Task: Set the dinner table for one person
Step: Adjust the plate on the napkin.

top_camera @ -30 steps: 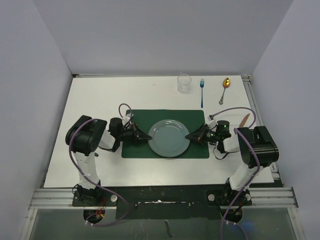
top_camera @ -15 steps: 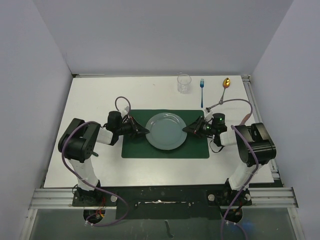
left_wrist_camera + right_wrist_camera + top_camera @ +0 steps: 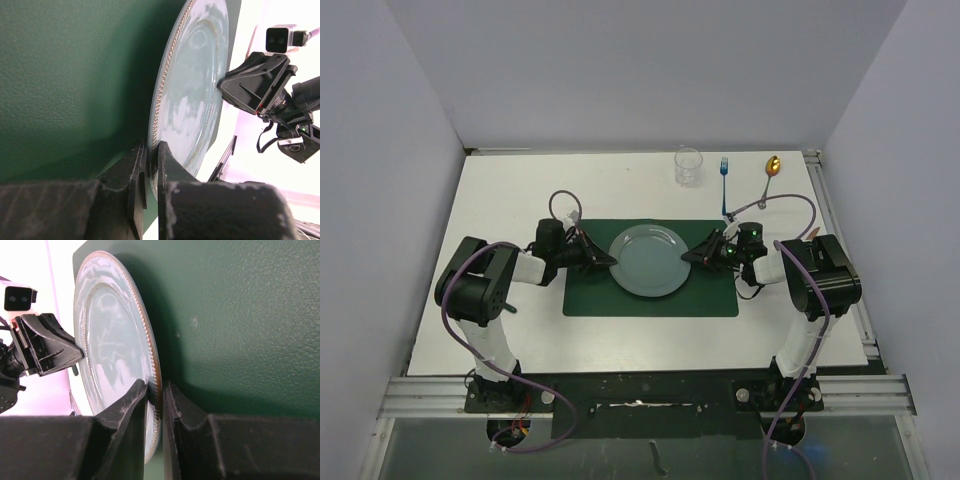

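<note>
You have the plate point(image 3: 648, 260) over the green placemat point(image 3: 582, 300) in the middle of the dinner table point(image 3: 520, 190), the left gripper point(image 3: 610, 259) clamped on its left rim and the right gripper point(image 3: 688, 258) around its right rim, how firmly I cannot tell, while the glass point(image 3: 688, 166), fork point(image 3: 724, 185) and spoon point(image 3: 770, 175) wait unplaced at the upper right.

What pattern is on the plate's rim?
Beaded edging on the pale blue-green round plate; clearest in right wrist view.
</note>
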